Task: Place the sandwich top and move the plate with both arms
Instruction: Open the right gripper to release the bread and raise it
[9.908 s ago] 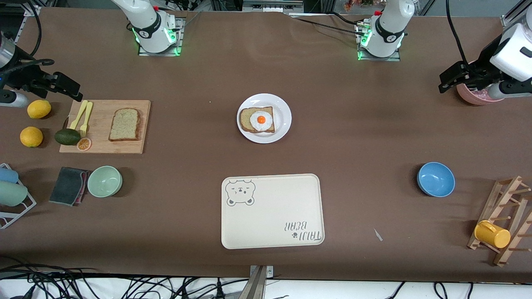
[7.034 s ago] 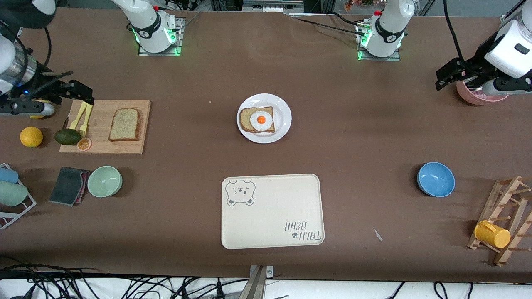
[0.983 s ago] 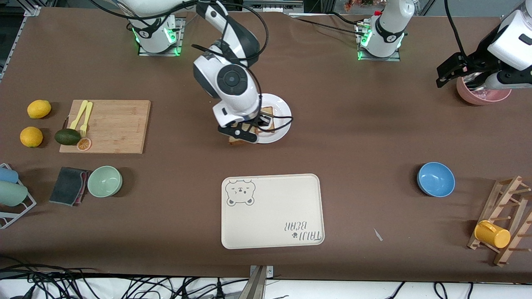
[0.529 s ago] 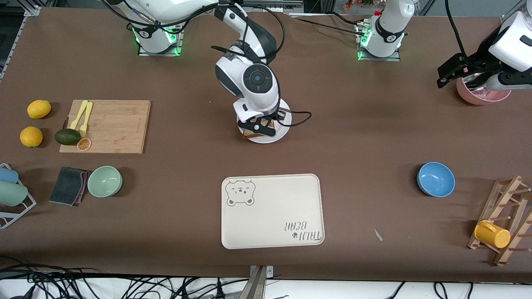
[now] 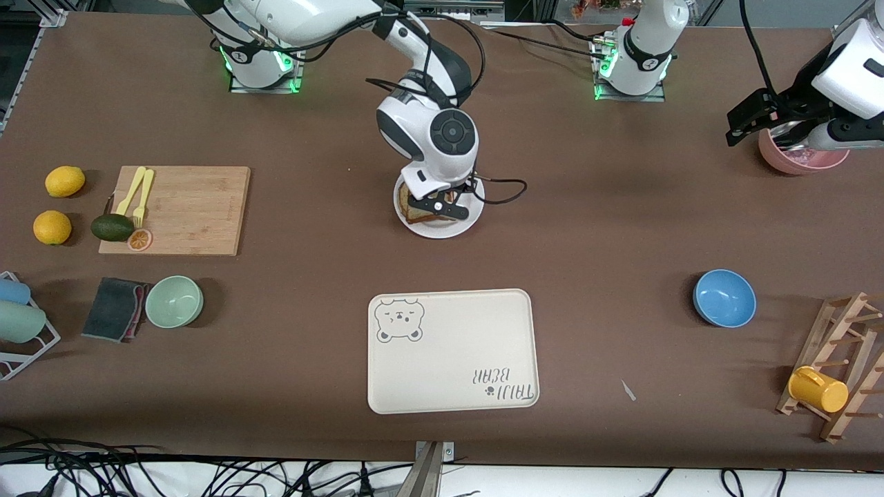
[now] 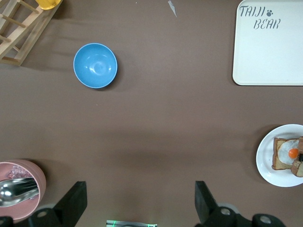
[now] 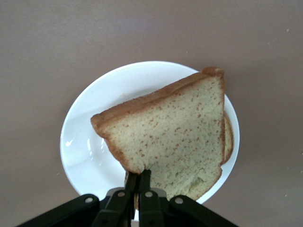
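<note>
Brown tabletop carries the cream tray (image 5: pixel 452 351), with the plate (image 5: pixel 442 228) farther from the front camera. Over the plate, the right gripper (image 7: pixel 138 183) pinches the sandwich top (image 7: pixel 175 135) by its edge (tilted). Left gripper (image 6: pixel 137 198) waits spread wide beside the pink cup (image 6: pixel 26 176).

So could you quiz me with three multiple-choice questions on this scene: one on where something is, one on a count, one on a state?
1. Where is the sandwich top?
A. on the cutting board
B. over the plate, in the right tool
C. on the tray

2. How many lemons are there?
A. two
B. four
C. none

3. How is the left tool?
A. shut on a spoon
B. shut on the blue bowl
C. open, holding nothing

Answers: 1 B, its fingers pinch the slice's edge above the plate. 2 A, lemons and lie beside the cutting board. 3 C, its fingers stand wide apart.
</note>
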